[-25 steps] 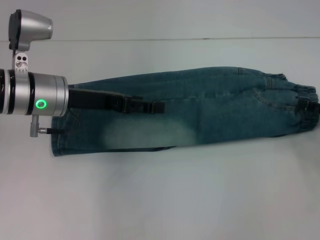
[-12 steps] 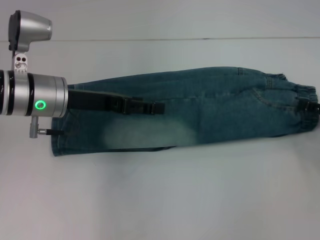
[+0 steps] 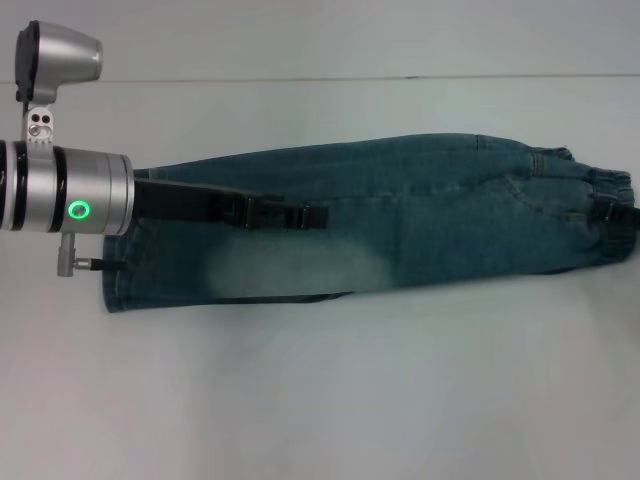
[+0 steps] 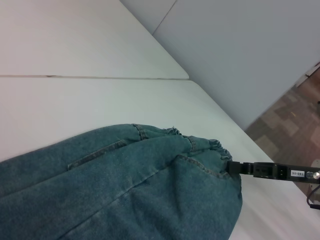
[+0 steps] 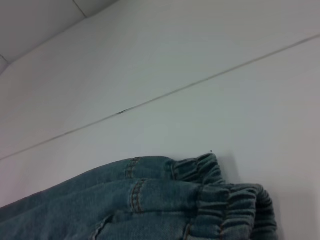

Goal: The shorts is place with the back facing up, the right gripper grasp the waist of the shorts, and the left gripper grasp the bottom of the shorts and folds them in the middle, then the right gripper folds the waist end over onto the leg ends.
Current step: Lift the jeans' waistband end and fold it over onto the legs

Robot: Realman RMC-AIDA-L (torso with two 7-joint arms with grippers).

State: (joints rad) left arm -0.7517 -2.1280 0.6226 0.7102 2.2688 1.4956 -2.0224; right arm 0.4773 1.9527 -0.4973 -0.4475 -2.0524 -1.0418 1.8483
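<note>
Denim shorts (image 3: 400, 215) folded lengthwise, left pincer (image 3: 300, 214) above — right pincer (image 3: 612, 212) at waist

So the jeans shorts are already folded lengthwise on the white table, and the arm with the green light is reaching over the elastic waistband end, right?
Not quite. In the head view the left gripper, on the green-ringed arm, lies over the legs of the shorts. The waist end is on the opposite side, by the right gripper.

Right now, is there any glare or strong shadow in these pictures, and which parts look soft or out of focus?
Head view: even light, only a thin shadow under the faded blue-green denim shorts, the pale bleached patch looks hazy, and the silver wrist's green ring glows without glare. Left wrist view: the nearest denim is soft, while the black right gripper at the waist end is sharper. Right wrist view: flat light, crisp waist stitching.
</note>
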